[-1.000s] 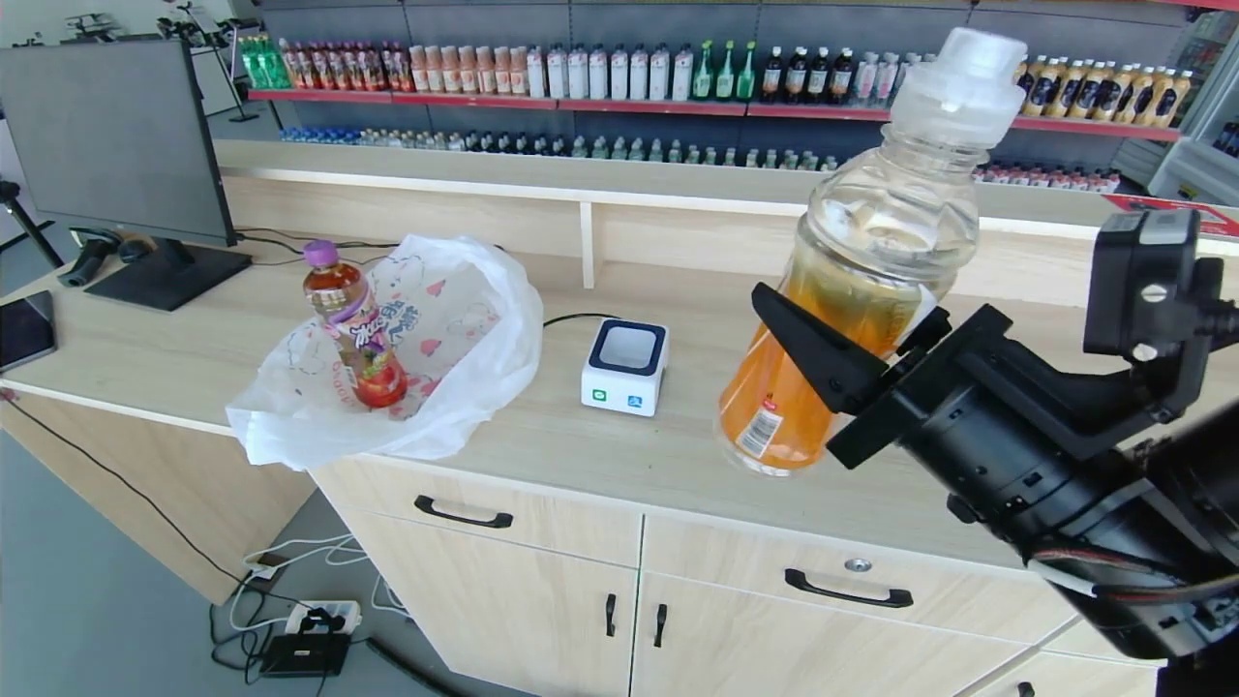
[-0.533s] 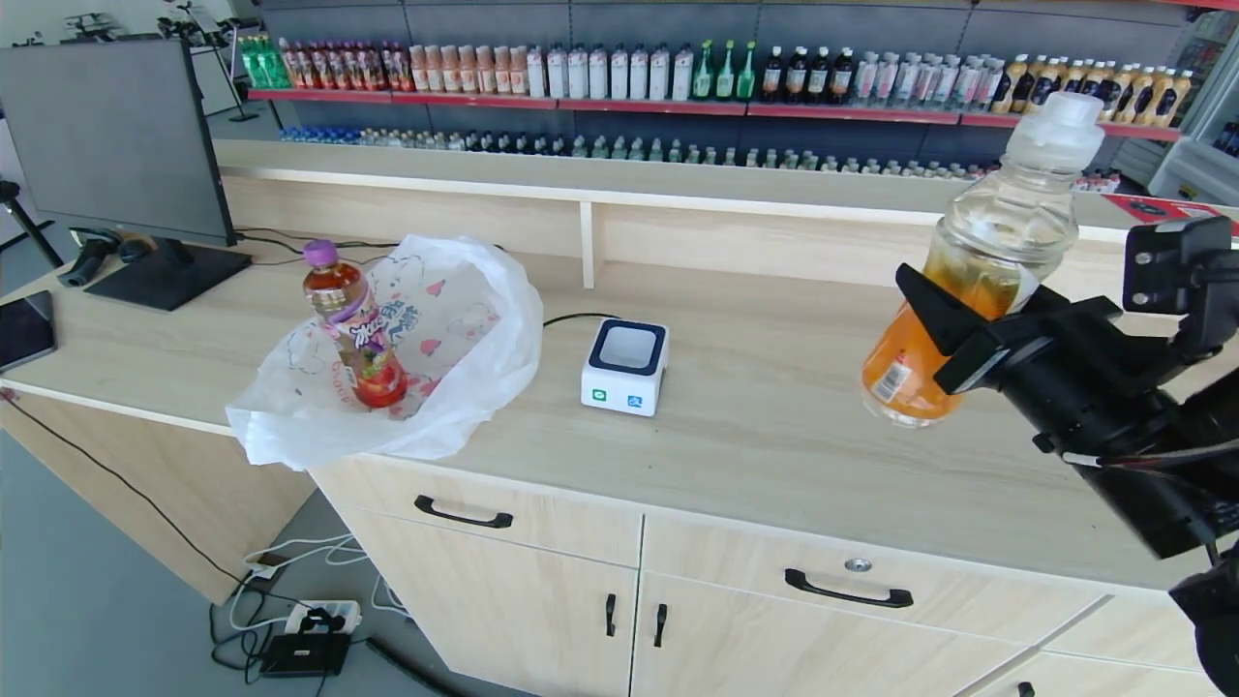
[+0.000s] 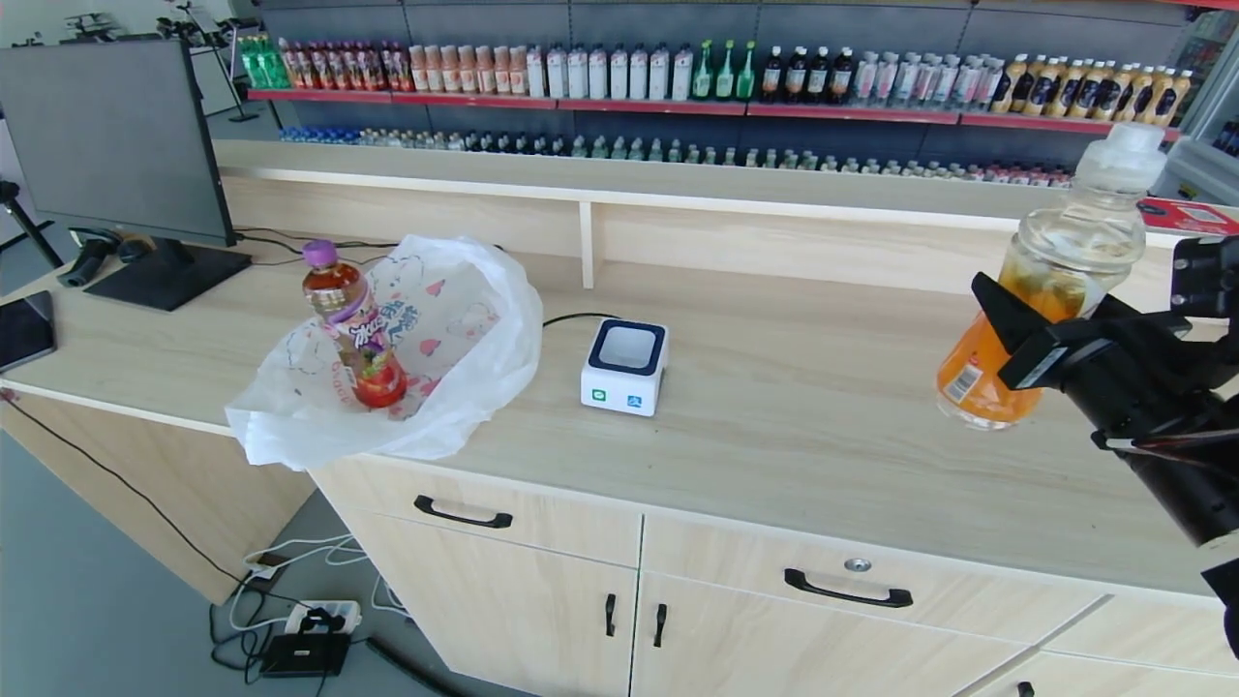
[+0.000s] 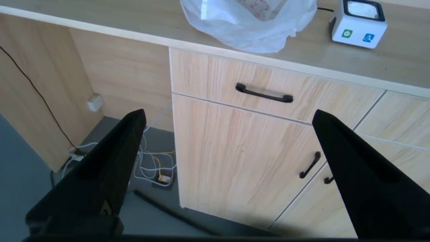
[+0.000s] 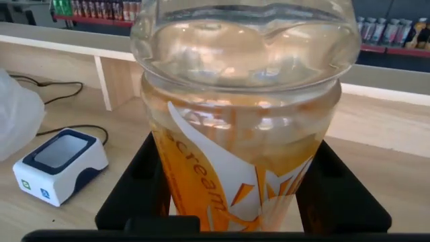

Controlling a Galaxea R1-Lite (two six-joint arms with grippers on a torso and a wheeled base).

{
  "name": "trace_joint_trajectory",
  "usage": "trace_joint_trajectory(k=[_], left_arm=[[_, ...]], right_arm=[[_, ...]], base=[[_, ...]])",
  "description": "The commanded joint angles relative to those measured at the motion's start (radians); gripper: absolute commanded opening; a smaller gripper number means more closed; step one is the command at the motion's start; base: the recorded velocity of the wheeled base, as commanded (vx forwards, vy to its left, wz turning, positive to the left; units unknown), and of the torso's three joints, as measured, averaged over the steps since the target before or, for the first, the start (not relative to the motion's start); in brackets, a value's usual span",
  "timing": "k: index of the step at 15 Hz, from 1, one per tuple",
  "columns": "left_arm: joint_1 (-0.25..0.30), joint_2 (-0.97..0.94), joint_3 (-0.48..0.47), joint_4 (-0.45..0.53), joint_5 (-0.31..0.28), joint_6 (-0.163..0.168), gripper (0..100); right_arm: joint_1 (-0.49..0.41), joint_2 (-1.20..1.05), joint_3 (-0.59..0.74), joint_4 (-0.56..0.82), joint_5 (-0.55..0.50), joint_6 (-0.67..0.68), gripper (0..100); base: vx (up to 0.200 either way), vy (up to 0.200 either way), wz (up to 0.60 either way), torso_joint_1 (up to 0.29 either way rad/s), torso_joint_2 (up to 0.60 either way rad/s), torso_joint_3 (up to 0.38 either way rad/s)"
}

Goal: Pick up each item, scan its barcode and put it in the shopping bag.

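I'm watching the head view: the counter [image 3: 794,426] runs wide across, its front edge above the drawers and a raised back ledge [image 3: 678,179] walling off the far side. At the left end the monitor [image 3: 111,145] stands on its foot, near the back. The shopping bag [image 3: 465,319] sits just at the front edge, mouth open, with a purple-capped red bottle [image 3: 353,329] leaning inside it. The scanner [image 3: 625,366] sits beside the bag, window up, its cable trailing off behind the bag. From the scanner out to the right there is a long run of wood top, and that is my lane.

The right arm comes in from the right edge, wrist level, forearm low over the counter's right end. The right gripper [image 3: 1036,324] is clamped around the orange drink bottle [image 3: 1055,266] at its waist, one finger on each side in the right wrist view, a firm hold. The bottle is tilted, white cap up and away to the right, orange base down toward the scanner side, well apart from the scanner. Its barcode patch sits low on the side facing left.

The left gripper [image 4: 228,175] hangs below counter level in front of the drawer handle [image 4: 264,93], fingers spread wide, nothing between them
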Motion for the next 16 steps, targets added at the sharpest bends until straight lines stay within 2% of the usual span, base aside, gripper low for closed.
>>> trace_joint_trajectory(k=[1, 4, 6, 7, 10, 16], left_arm=[[0.001, 0.0, 0.0, 0.0, 0.0, 0.0, 100], [0.001, 0.0, 0.0, 0.0, 0.0, 0.0, 100], [0.001, 0.0, 0.0, 0.0, 0.0, 0.0, 100], [0.001, 0.0, 0.0, 0.0, 0.0, 0.0, 100], [0.001, 0.0, 0.0, 0.0, 0.0, -0.002, 100], [0.002, 0.0, 0.0, 0.0, 0.0, -0.003, 100]], right_arm=[[-0.019, 0.037, -0.014, -0.001, 0.0, 0.0, 0], [-0.022, 0.066, -0.032, -0.001, 0.0, 0.0, 0], [-0.044, 0.069, -0.032, -0.001, -0.001, 0.0, 0], [-0.087, 0.07, -0.025, -0.001, -0.001, 0.003, 0], [-0.096, 0.07, -0.02, -0.001, -0.001, 0.01, 0], [-0.094, 0.07, -0.017, -0.001, -0.001, 0.01, 0]], base=[[-0.2, 0.0, 0.0, 0.002, 0.01, 0.002], [-0.2, 0.0, 0.0, 0.015, 0.0, -0.001], [0.0, 0.0, 0.0, 0.0, 0.0, 0.0], [0.0, 0.0, 0.0, 0.0, 0.0, 0.0], [0.0, 0.0, 0.0, 0.0, 0.0, 0.0], [0.0, 0.2, 0.0, 0.006, 0.0, 0.002]])
